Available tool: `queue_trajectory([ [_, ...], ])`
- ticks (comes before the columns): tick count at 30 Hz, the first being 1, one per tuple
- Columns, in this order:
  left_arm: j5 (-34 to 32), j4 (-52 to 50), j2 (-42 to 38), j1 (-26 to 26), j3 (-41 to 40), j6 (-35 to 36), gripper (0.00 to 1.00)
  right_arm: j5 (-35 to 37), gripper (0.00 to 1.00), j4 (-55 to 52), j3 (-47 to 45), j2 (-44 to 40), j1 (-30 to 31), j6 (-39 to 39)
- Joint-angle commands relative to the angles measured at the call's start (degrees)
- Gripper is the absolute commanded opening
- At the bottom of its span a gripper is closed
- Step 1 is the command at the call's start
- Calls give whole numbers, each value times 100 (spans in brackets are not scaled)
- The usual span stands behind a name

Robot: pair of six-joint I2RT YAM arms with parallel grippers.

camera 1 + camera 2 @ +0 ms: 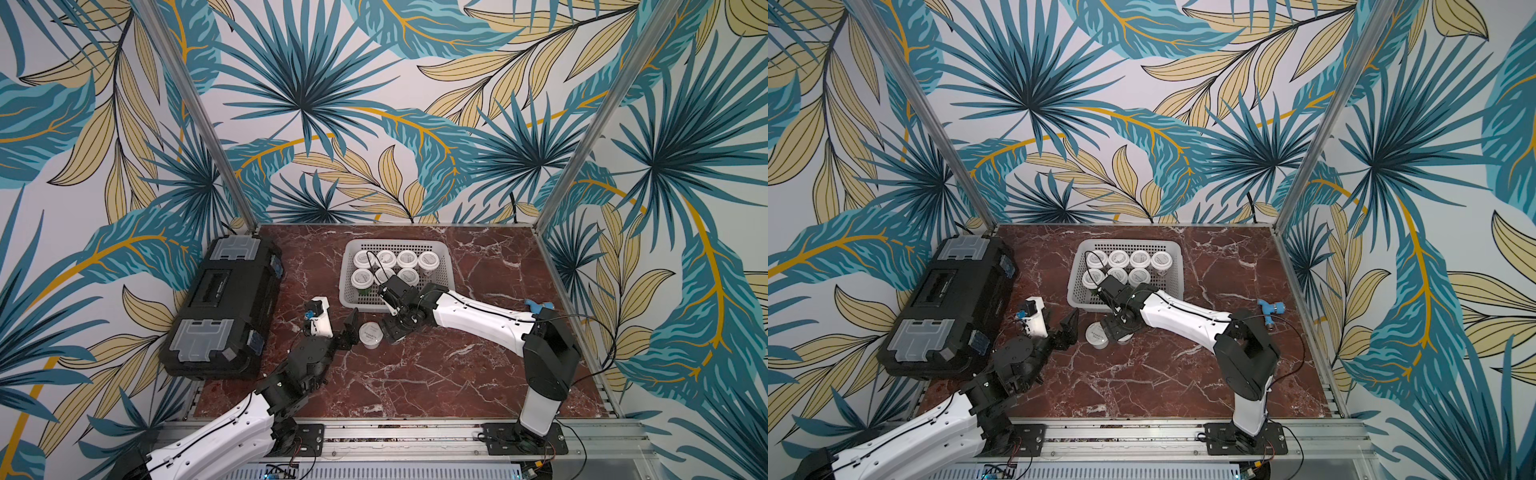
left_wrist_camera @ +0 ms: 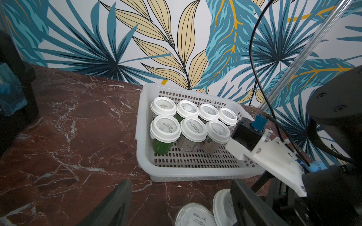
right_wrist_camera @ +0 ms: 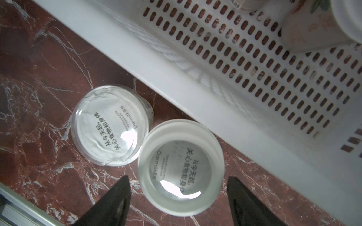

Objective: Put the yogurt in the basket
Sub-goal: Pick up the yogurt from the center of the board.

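The pale basket [image 1: 448, 266] stands at the back middle of the table and holds several white-lidded yogurt cups [image 1: 407, 259] upright in two rows [image 2: 165, 127]. Two more yogurt cups stand on the table just in front of the basket. One [image 1: 369, 334] is in plain sight; its neighbour [image 3: 181, 167] sits under my right gripper [image 3: 179, 195], whose open fingers straddle it with a gap on each side. My left gripper [image 2: 179, 205] is open just left of these cups, holding nothing.
A big black case [image 1: 224, 307] lies along the table's left side. A blue fitting [image 1: 538, 308] rests near the right edge. The right arm reaches across the basket's front rim [image 3: 176, 58].
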Motion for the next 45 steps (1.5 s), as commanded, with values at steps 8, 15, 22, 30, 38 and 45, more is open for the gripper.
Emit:
queue_trajectory([
  [8,50,129,-1,30,-175,-26,83,76,79,-126,54,235,27,35],
  [15,46,135,8,46,-172,-26,83,128,75,-151,68,226,21,33],
  [22,50,137,25,45,-166,-26,83,223,81,-212,95,190,27,14],
  [30,67,137,122,54,-122,-26,83,338,79,-260,160,148,49,-3],
  [38,76,137,146,54,-108,-16,83,342,76,-267,204,237,64,-23],
  [45,82,129,144,57,-107,-20,83,320,74,-267,206,264,72,-23],
])
